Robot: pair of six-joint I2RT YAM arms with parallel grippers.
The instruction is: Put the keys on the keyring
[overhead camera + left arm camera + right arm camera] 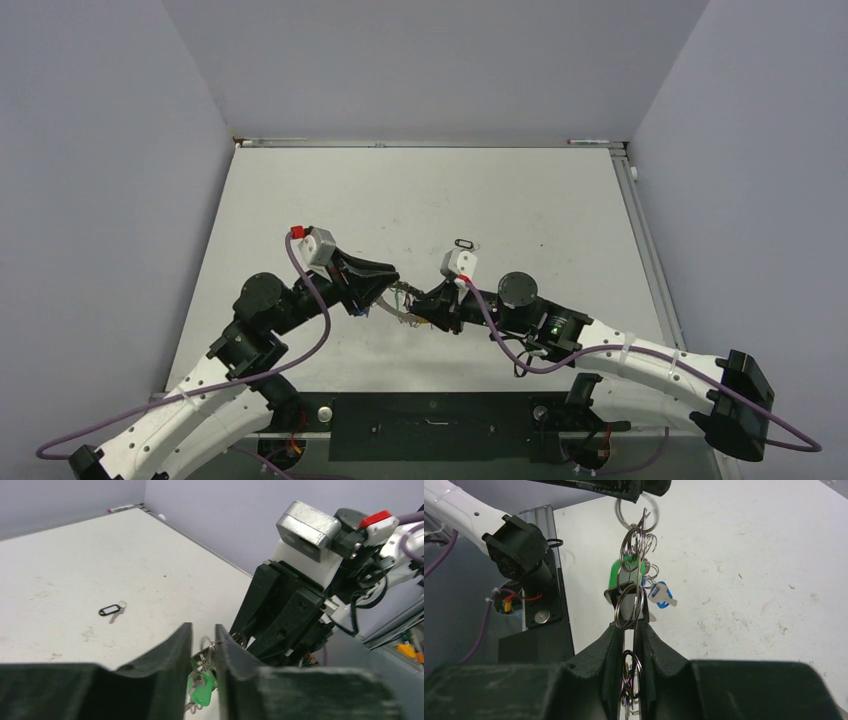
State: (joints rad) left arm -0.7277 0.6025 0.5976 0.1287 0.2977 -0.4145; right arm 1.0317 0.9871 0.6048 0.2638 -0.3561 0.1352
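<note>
Both grippers meet at mid-table and my right one holds the keyring (399, 303), above the table. My left gripper (390, 284) (203, 636) is opening by a small loop at the ring's rim. A green-tagged key (202, 689) hangs between its fingers. My right gripper (420, 305) (630, 636) is shut on the keyring (630, 545), seen edge-on, with small rings bunched in its jaws. The green tag (615, 575) and a blue-tagged key (659, 594) hang from the ring. A black-tagged key (465, 243) (111, 610) lies alone on the table beyond the grippers.
The white table (420, 200) is walled on three sides. A black mounting plate (430, 425) with the arm bases runs along the near edge. The left arm's base (519, 555) shows beside the hanging keys.
</note>
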